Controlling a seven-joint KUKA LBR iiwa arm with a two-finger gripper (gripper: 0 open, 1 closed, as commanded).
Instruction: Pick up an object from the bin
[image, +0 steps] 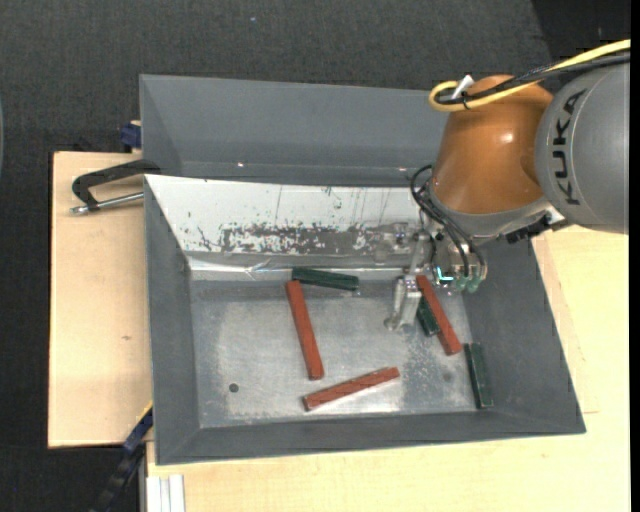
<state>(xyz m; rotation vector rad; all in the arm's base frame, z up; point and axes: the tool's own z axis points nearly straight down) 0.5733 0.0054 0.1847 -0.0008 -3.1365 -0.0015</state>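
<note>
Nearer than the gripper: front red bar to its left, green bar to its right, both flat, matte and square-edged on the scuffed metal bin floor. Gripper is low with fingers apart, and the slanted red bar lies just to its right, unlifted, so closing and lifting remain. Beyond, to the left: far green bar.

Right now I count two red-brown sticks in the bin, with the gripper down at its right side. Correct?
Not two but three, as the camera view shows: the middle stick, the front stick and the right stick next to the gripper. The gripper is down at the right side of the bin, as you say.
</note>
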